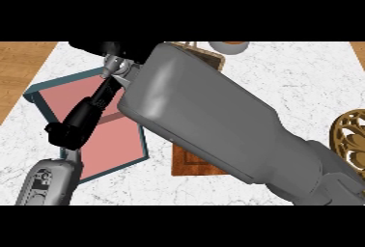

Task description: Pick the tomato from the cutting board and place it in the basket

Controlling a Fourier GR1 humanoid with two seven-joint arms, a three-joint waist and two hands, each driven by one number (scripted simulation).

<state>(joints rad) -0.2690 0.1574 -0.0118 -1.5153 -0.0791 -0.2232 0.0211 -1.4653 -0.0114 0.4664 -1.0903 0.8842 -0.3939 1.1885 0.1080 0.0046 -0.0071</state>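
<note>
The big grey right forearm (214, 116) crosses the view from the lower right to the upper left and covers most of the middle. Its hand (107, 48) is only a dark shape at the upper left, near the top of the view, and I cannot tell if its fingers are apart, together or closed on something. The left forearm (49, 181) comes in at the lower left, and the black left hand (78, 120) stretches up from it over the pink tray; the fingers look rather straight and hold nothing that I can see. The pink tray (118, 144) with a teal rim lies flat on the white marble bench (299, 82), on the left side. The wooden cutting board (189, 166) is mostly hidden under the right forearm; one brown part shows just beside the tray's right edge, and a corner of the woven basket shows near the top. The tomato does not show anywhere, so I cannot say where it is. A round trivet (351, 135), golden with an open pattern, is at the right edge, well apart from the board. A white bowl (234, 47) is partly seen at the top.
</note>
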